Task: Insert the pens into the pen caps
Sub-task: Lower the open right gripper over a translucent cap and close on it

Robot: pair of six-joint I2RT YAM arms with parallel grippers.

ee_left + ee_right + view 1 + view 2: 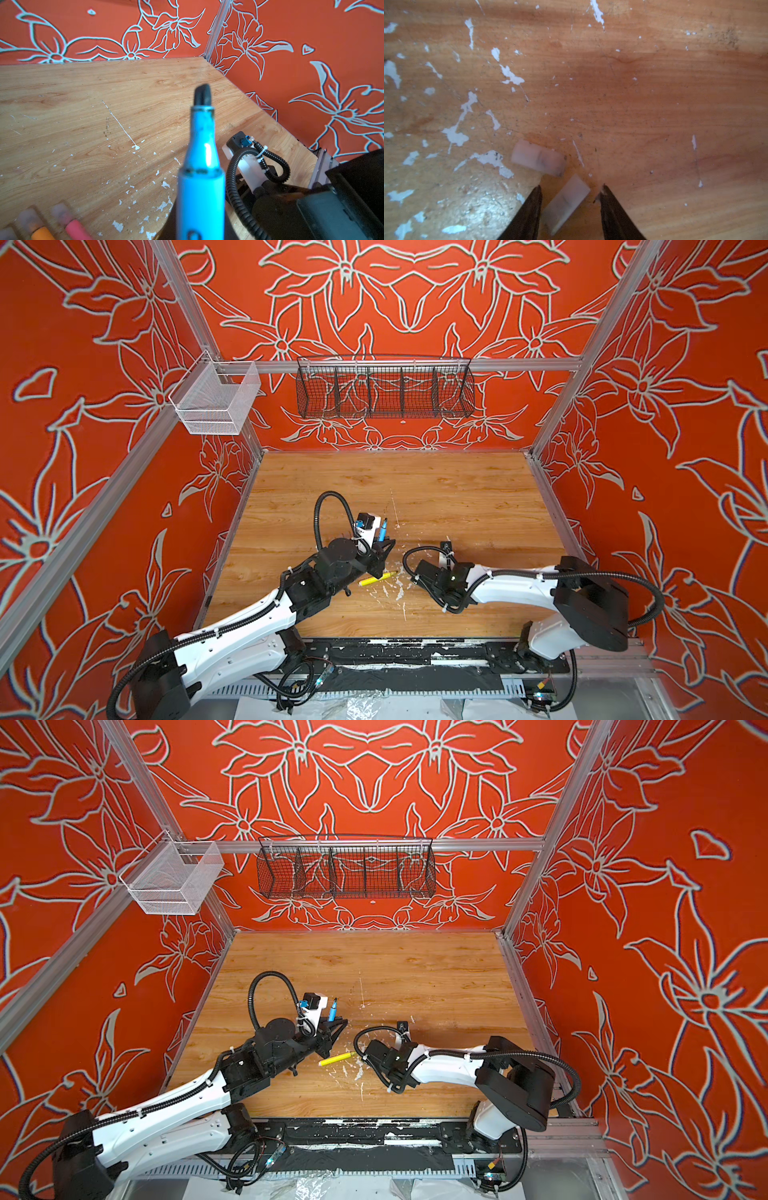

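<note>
Scuffed wooden counter: left arm reaches toward one o'clock, left end effector clamped on a blue pen pointing twelve; right arm folds toward nine, right end effector parted astride a cap.

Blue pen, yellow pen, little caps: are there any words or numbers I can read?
No readable words or numbers anywhere.
The slim blue plastic marker pen: dark mark low on its barrel, too blurred to read.
The slim yellow plastic marker pen: too small to tell.
The two stubby translucent plastic caps: no print shows.
</note>
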